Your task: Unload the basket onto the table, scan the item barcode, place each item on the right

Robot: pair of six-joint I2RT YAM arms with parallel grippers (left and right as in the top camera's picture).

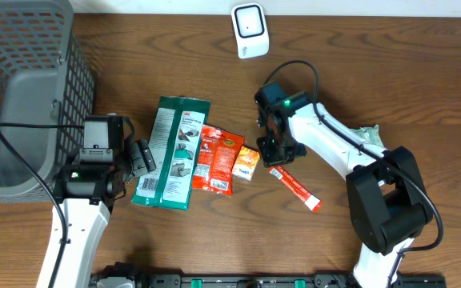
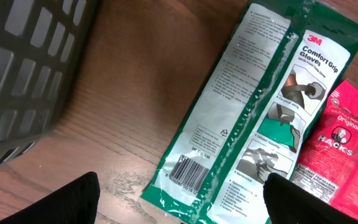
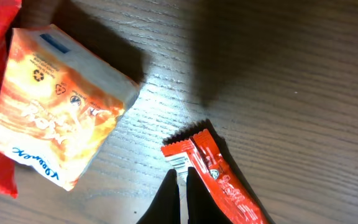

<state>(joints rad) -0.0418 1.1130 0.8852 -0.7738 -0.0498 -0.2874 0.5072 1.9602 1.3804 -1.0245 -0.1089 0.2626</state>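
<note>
While closed, right hand [image 3: 180, 186] at end of red stick packet [image 3: 225, 183]

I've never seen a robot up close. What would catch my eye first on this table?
Probably the long green plastic 3M gloves packet in the middle, with a red Hacks packet and a small orange soft pack lying right of it. Further right, the right arm's fingers, shut, sit at the end of a slim red stick packet. A big grey mesh basket fills the far left corner.

Your table [image 1: 174, 48], wood, carries: basket [image 1: 78, 72], white scanner [image 1: 249, 30], green glove pack [image 1: 170, 152], red Hacks bag [image 1: 216, 158], orange packet [image 1: 246, 162], red stick sachet [image 1: 298, 189].
</note>
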